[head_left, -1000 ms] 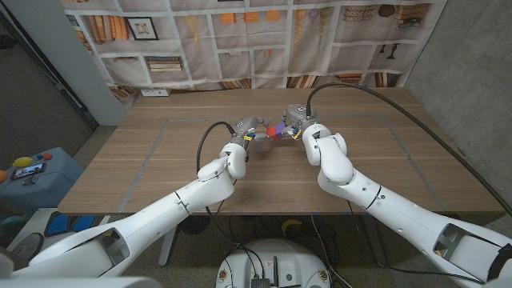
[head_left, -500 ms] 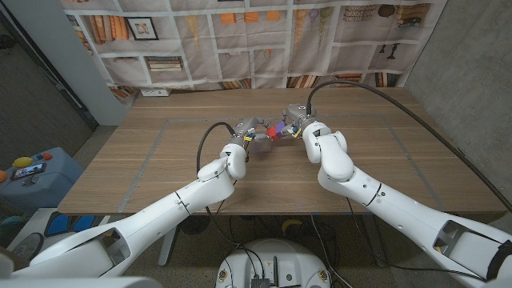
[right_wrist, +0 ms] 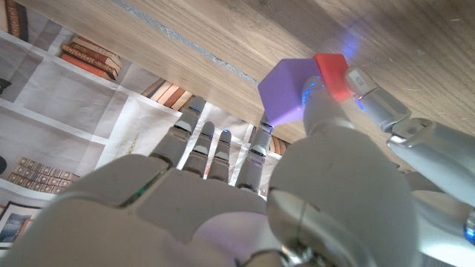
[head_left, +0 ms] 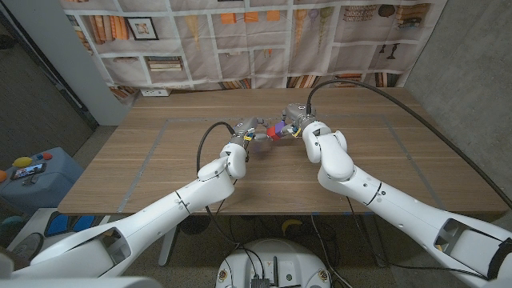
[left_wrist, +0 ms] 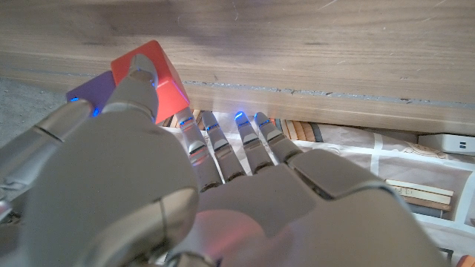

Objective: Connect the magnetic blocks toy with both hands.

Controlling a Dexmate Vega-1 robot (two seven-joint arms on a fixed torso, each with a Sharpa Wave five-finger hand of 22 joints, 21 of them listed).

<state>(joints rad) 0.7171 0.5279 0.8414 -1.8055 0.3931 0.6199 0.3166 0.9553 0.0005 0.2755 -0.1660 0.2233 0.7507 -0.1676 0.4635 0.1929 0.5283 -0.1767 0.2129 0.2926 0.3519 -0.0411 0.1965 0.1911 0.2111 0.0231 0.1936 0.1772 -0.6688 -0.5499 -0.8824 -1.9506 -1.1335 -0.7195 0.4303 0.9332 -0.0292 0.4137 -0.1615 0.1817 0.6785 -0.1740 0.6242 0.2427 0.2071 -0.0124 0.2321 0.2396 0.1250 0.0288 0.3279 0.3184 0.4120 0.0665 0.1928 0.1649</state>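
Just above the middle of the head view, over the far half of the wooden tabletop (head_left: 160, 160), the two white arms meet. The left robot hand (head_left: 250, 128) and the right robot hand (head_left: 297, 120) face each other with the toy between them. In the left wrist view the left robot hand (left_wrist: 178, 185) pinches a glossy red plastic cube (left_wrist: 152, 70), one fingertip (left_wrist: 141, 70) pressed on its face. Tucked right against that cube on its far side is a purple plastic cube (left_wrist: 85, 95). The right wrist view gives the other side: the right robot hand (right_wrist: 245, 200) grips the purple plastic cube (right_wrist: 286, 93), and the red plastic cube (right_wrist: 334, 74) sits flush against it, with the other arm's fingers closing in from the right of that picture. From the head camera the pair reads as one small red and purple lump (head_left: 277, 131) between the fingertips.

I'd say the joining itself looks done, or as good as done: the two blocks touch face to face with no gap I can make out. Whether the magnets have truly caught I can't tell, since both hands are clamped on. What seems left is to let go and see the pair hold together, perhaps setting it down on the tabletop. The cubes do not rest on the wood but are held above it.
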